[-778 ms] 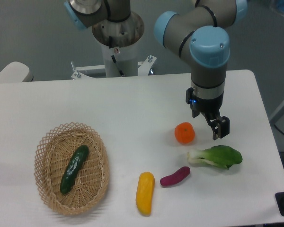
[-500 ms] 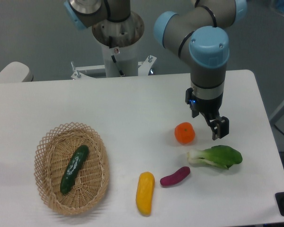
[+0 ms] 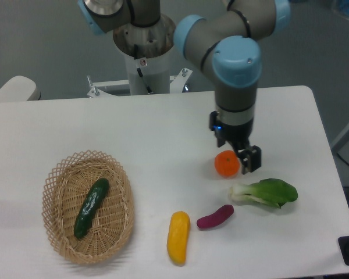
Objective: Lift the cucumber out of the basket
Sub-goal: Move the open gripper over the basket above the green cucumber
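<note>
Cucumber (image 3: 91, 207) lies alone inside the basket (image 3: 57, 177), slanted from 7 to 1 o'clock, with nothing gripping it. The basket sits on the tabletop (image 3: 163, 133), at 8 o'clock from my gripper (image 3: 248, 161) and well apart from it. My gripper hangs high above the table, in view at the upper edge of an orange (image 3: 227, 163); from this angle I cannot tell if its fingers are apart or together.
</note>
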Robot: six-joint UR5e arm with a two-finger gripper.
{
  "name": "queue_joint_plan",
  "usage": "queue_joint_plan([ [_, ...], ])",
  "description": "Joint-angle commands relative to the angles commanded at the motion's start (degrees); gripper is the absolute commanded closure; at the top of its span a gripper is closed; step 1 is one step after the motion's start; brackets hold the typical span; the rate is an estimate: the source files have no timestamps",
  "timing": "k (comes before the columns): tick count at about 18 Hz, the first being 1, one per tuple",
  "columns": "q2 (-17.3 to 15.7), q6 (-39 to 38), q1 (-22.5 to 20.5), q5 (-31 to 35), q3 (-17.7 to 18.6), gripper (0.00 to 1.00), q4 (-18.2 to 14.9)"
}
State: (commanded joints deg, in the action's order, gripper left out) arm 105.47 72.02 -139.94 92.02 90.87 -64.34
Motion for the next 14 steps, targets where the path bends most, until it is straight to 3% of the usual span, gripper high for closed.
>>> queue_joint_plan([
  [4,0.2,-19.5,6.3,0.9,1.1,0.0,0.1],
  [9,1.7,-37.1,12.5,0.3,2.3,0.0,0.2],
  [12,5.8,-46.5,16.4,-0.3,1.5,0.0,5.3],
  [14,7.4,-47.9,18.4,-1.4,1.2,0.0,6.7],
])
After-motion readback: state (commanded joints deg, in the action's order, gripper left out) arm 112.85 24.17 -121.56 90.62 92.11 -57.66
